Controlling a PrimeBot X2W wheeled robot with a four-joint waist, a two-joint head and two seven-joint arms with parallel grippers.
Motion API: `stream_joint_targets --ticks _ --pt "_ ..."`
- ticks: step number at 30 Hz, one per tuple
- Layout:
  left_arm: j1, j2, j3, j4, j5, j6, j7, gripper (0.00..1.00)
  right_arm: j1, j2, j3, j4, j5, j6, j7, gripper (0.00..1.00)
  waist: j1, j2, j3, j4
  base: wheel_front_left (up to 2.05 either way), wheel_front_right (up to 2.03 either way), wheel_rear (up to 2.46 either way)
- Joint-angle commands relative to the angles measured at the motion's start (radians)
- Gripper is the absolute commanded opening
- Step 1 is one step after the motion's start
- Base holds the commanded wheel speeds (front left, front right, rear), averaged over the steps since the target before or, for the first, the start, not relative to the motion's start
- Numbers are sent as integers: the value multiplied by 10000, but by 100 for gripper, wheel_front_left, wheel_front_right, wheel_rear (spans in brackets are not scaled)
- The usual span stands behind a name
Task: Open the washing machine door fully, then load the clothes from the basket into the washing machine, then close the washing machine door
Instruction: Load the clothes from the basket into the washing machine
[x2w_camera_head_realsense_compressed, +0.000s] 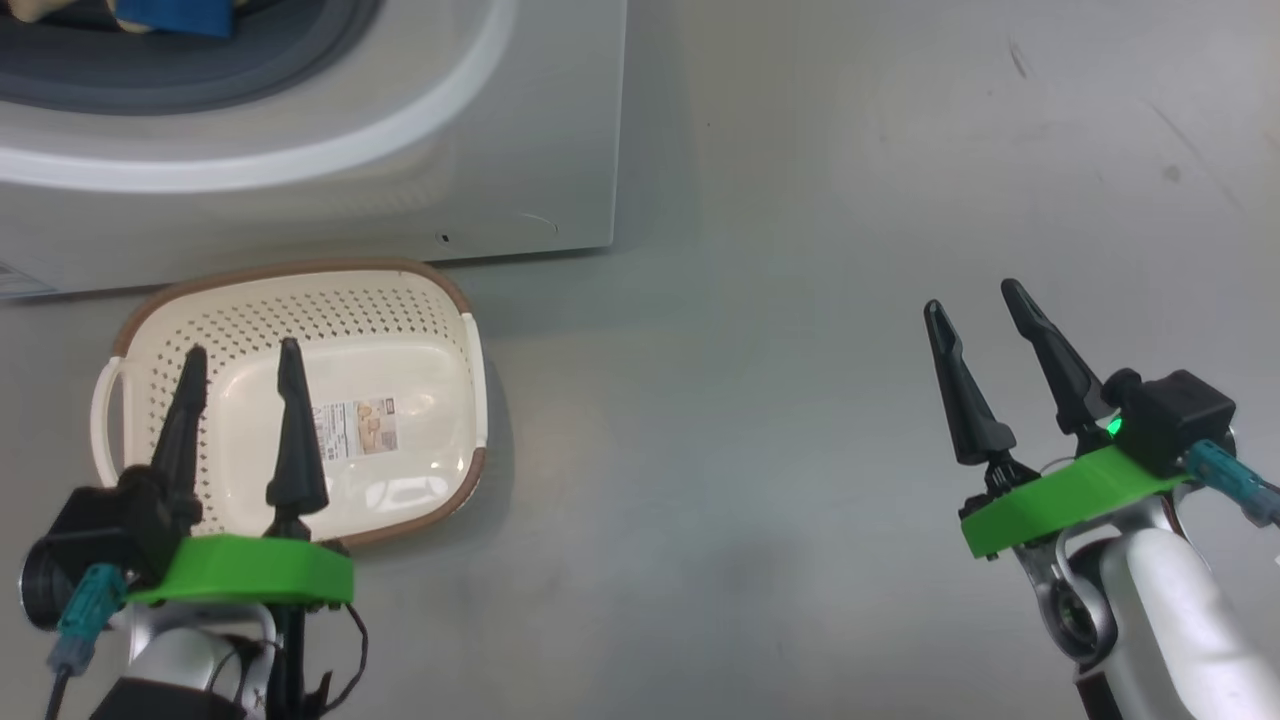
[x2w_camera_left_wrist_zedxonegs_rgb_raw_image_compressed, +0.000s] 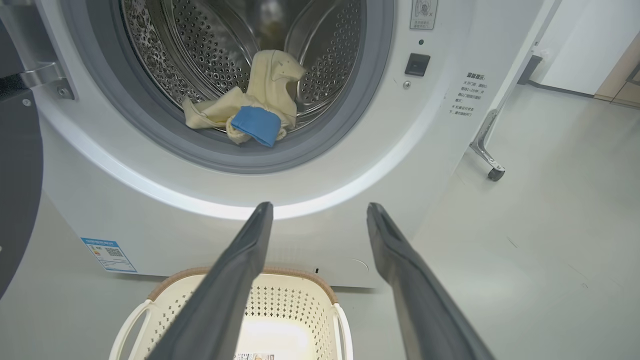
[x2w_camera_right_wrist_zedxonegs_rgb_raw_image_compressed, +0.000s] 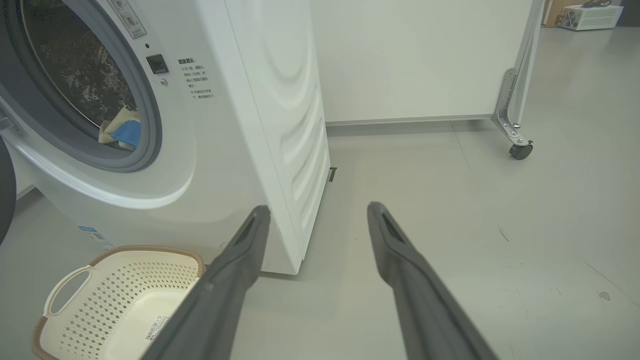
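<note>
As seen along the left fingers, bunched low at the front of the perforated steel drum (x2w_camera_left_wrist_zedxonegs_rgb_raw_image_compressed: 200, 40): the clothes (x2w_camera_left_wrist_zedxonegs_rgb_raw_image_compressed: 272, 80), cream-yellow fabric with a bright blue cloth piece (x2w_camera_left_wrist_zedxonegs_rgb_raw_image_compressed: 255, 125) foremost, resting against the grey gasket (x2w_camera_left_wrist_zedxonegs_rgb_raw_image_compressed: 165, 142). Around that, the white front of the washing machine (x2w_camera_left_wrist_zedxonegs_rgb_raw_image_compressed: 425, 150), mouth uncovered, with a small blue sticker (x2w_camera_left_wrist_zedxonegs_rgb_raw_image_compressed: 107, 254) low on its face. Swung wide to the left edge of that view, the washing machine door (x2w_camera_left_wrist_zedxonegs_rgb_raw_image_compressed: 15, 175), dark rim only partly in frame, hung on a metal bracket (x2w_camera_left_wrist_zedxonegs_rgb_raw_image_compressed: 45, 75). On the grey floor (x2w_camera_head_realsense_compressed: 700, 450) just before the machine, the basket (x2w_camera_head_realsense_compressed: 330, 310), upright, brown rim uppermost, pale base with its paper label (x2w_camera_head_realsense_compressed: 355, 428) exposed. Over the basket in the head view, the left gripper (x2w_camera_head_realsense_compressed: 241, 350), fingers spread wide, gripping nothing. Well off to the right over the floor, the right gripper (x2w_camera_head_realsense_compressed: 972, 296), likewise spread wide and holding nothing, apart from machine and basket. Farther back in the right wrist view, a white panel (x2w_camera_right_wrist_zedxonegs_rgb_raw_image_compressed: 400, 60) on a castered leg (x2w_camera_right_wrist_zedxonegs_rgb_raw_image_compressed: 521, 150).
</note>
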Motion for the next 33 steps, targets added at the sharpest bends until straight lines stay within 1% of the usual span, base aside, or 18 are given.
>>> stream_joint_targets --ticks 1,13,20,33 --pt "78 103 318 -177 102 2020 -123 100 193 -177 142 -311 -91 39 74 100 2 0 -324 177 0 0 0" --pt "525 -303 97 301 293 1901 -137 100 468 -158 138 -531 -170 39 293 100 2 0 -667 427 0 0 0" --pt "511 -458 167 461 398 1776 -139 100 562 -110 222 -596 -193 39 364 100 2 0 -754 538 0 0 0" --pt "245 -648 309 704 553 1562 -140 100 587 -77 246 -657 -168 39 394 100 2 0 -703 528 0 0 0"
